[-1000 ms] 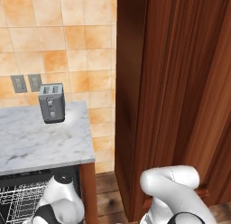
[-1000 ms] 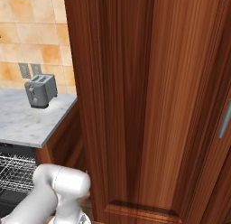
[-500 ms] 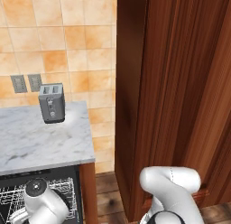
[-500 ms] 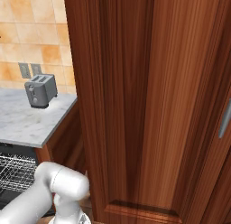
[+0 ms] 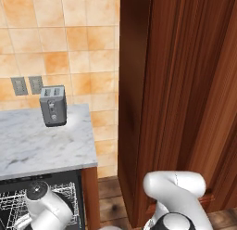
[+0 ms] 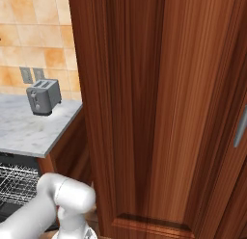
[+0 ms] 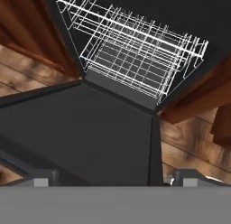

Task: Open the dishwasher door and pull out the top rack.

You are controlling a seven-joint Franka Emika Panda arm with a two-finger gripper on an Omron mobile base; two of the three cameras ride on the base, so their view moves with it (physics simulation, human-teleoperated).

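Hand view: jaws (image 7: 113, 175) wide, empty, above lowered dishwasher door (image 7: 85, 133); top rack (image 7: 131, 49) beyond. No legible writing.

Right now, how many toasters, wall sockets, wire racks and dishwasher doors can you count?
toaster: 1
wall sockets: 2
wire racks: 2
dishwasher door, folded down open: 1
Total: 6

One grey toaster (image 5: 53, 105) is sitting on one marble counter (image 5: 41, 148), with two wall outlets (image 5: 27, 85) showing behind it. Two white wire racks are showing above one black dishwasher door (image 7: 81, 137).
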